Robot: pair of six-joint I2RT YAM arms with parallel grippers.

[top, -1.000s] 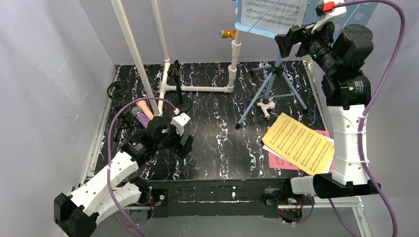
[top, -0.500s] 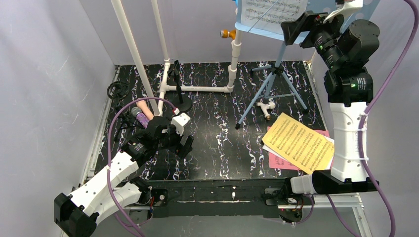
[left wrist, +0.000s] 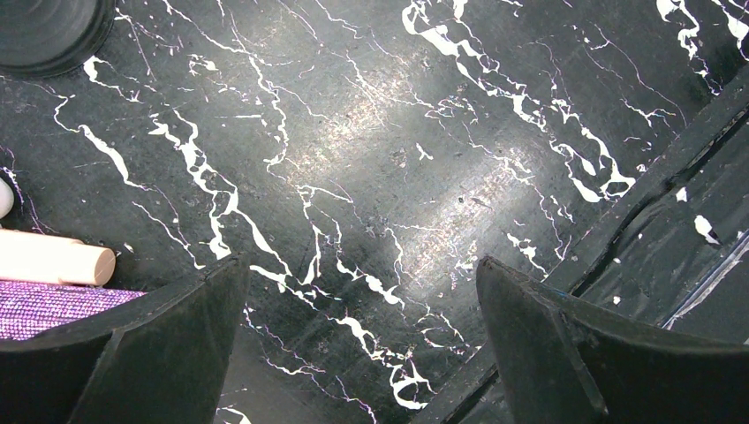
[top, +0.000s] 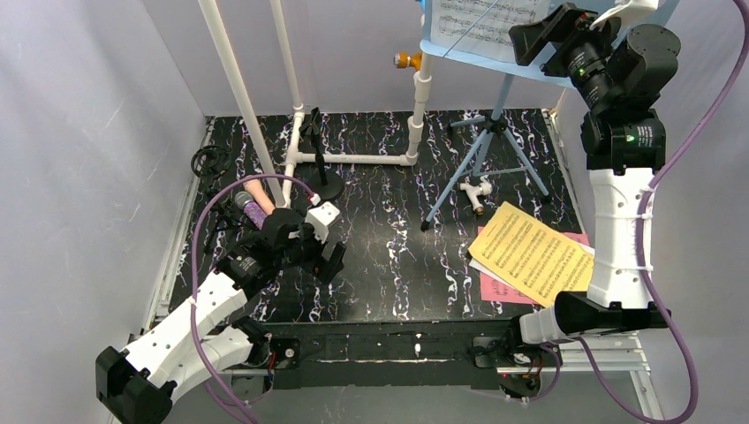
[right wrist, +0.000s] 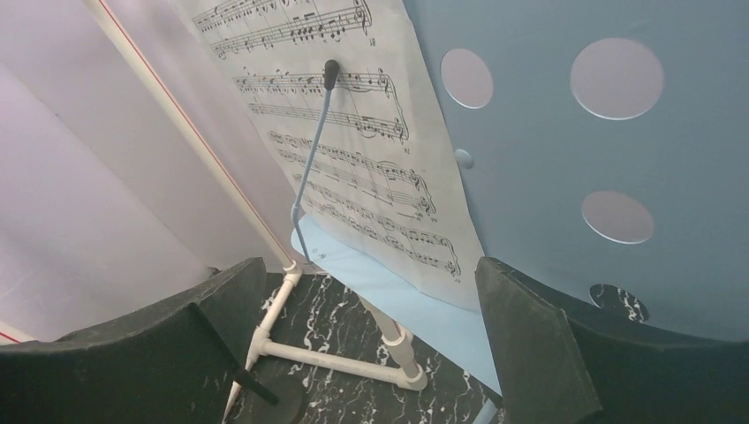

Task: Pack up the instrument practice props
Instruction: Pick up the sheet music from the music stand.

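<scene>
A light-blue perforated music rack (top: pixel 539 75) (right wrist: pixel 548 150) stands on blue tripod legs (top: pixel 484 168) at the back right. It holds a white sheet-music page (top: pixel 490 22) (right wrist: pixel 336 132) under a thin wire arm (right wrist: pixel 311 159). My right gripper (top: pixel 537 37) (right wrist: pixel 371 291) is raised in front of the rack, open and empty. Yellow (top: pixel 534 256), pink (top: pixel 499 290) and white pages lie on the right of the mat. The pink microphone (top: pixel 257 192) (left wrist: pixel 53 263) and purple microphone (top: pixel 253 211) (left wrist: pixel 53 305) lie at the left. My left gripper (top: pixel 331 258) (left wrist: pixel 362 291) hovers open beside them, above bare mat.
A white pipe frame (top: pixel 353 159) (right wrist: pixel 336 358) stands at the back, with tall pipes rising on the left. A black round-base mic mount (top: pixel 322 187) (left wrist: pixel 44 31) sits next to it. A small black item (top: pixel 210 161) lies at the far left. Walls enclose the mat.
My right gripper has risen and swung up toward the rack and its page. The left arm has not moved.
</scene>
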